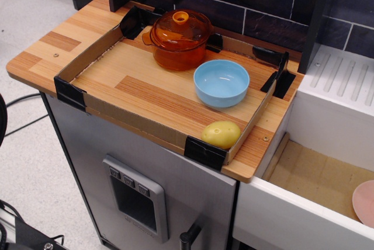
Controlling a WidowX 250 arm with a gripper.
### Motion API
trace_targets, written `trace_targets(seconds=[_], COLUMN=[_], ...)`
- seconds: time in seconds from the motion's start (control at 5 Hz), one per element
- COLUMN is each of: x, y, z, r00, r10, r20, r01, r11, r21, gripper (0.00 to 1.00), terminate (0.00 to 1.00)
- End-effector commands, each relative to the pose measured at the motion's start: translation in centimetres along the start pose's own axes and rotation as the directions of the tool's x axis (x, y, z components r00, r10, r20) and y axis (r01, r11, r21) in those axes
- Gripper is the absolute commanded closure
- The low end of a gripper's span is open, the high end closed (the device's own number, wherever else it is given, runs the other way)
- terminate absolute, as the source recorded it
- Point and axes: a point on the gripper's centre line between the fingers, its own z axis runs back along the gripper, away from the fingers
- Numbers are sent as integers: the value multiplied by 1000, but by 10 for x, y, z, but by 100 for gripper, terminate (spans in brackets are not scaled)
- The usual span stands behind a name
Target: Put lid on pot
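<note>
**Lid seated on pot, upper centre of frame**

Lid [180, 25] sits squarely on the orange pot [177, 50] at the upper centre of the frame, knob upward, inside the cardboard-walled tray [75, 63]. Just right and below stands a light blue bowl [221, 83]; a yellow potato [221, 134] lies in the tray's lower right corner. The gripper is partly in view at the top edge, its jaws open.

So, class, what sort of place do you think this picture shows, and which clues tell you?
Probably a toy kitchen set up for a robot. Clues: an orange pot with its lid on, a blue bowl, and a white sink beside the wooden counter.
</note>
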Motion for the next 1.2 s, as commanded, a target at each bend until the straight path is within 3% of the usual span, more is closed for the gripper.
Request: trace_targets(seconds=[0.0, 0.8, 1.0], x=[-13, -13, -13], y=[10, 10, 10], z=[36, 36, 36], r00=[997, 997, 997], r10=[-52, -52, -52], r20=[63, 63, 63], r01=[51, 51, 51], r11=[999, 999, 999], r21=[15, 15, 15], gripper=[0, 0, 0], terminate=[0, 0, 100])
